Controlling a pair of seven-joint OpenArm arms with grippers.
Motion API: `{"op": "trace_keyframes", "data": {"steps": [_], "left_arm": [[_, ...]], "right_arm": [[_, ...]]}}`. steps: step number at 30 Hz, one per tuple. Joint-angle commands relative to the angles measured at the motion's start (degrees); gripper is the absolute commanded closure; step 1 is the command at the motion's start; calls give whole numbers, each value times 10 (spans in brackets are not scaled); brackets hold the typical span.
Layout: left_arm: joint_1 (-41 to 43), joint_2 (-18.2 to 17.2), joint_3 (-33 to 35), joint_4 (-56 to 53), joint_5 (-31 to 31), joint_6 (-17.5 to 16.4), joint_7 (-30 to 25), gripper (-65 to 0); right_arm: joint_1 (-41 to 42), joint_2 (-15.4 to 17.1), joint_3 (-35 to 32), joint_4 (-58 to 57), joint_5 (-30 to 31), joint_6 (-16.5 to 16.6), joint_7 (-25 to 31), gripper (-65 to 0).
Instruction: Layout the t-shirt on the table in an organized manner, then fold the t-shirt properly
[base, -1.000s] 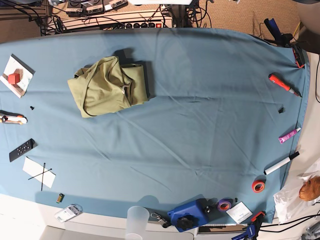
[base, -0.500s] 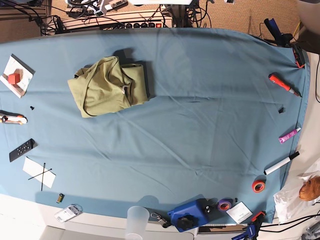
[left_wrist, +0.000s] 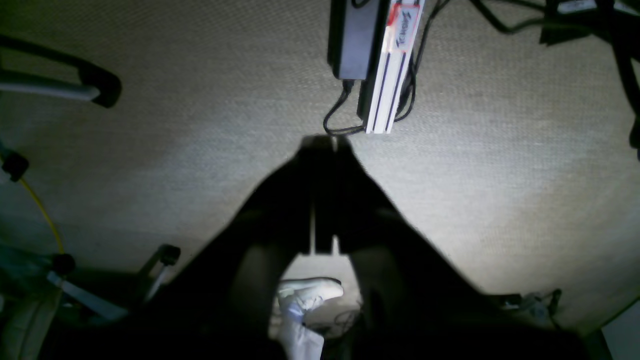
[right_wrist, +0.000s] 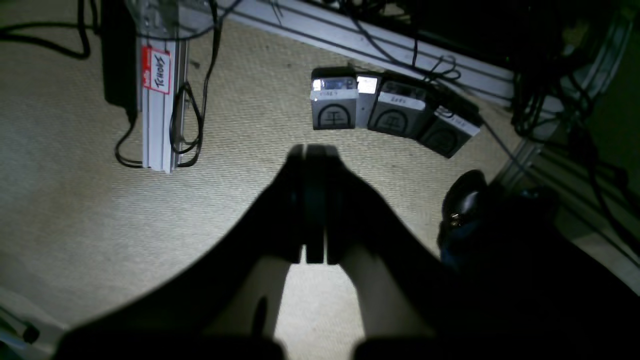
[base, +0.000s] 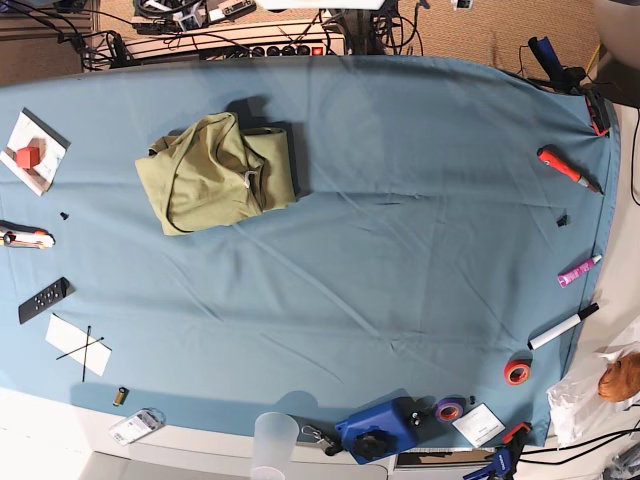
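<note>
Blue cloth covers the whole wide worktop, and from my remote station I find the surface lying mostly flat, with shallow creases running across its middle. I note the large olive-green soft fabric t-shirt sitting in a crumpled heap toward the far left part of the base view, bunched on itself with a small white tag showing inside the collar. Neither sleeves nor hem can be told apart. Small tools and rolls of tape lie along the worktop edges, well apart from the garment.

Neither arm appears over the worktop in the base view. Both wrist cameras look at beige carpet, cables and an aluminium rail. The left gripper has its fingers pressed together on nothing; the right gripper is likewise closed and empty.

My assessment: nothing of the task is done. The t-shirt has not yet been spread out, so laying it flat comes first, and every fold remains outstanding. Both arms must first be brought over the worktop and opened.
</note>
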Motion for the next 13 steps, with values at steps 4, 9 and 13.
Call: {"op": "trace_keyframes", "data": {"steps": [4,9,13], "left_arm": [[7,-3,-1,10,1,-2,-2,0],[7,-3,-1,24,0,-2,-2,0],[7,-3,-1,35,0,-2,-7,0]], "right_arm": [[-2,8,-1,1,1,2,7,0],[11,9,-1,1,1,2,7,0],[20,10,-1,1,1,2,4,0]]}}
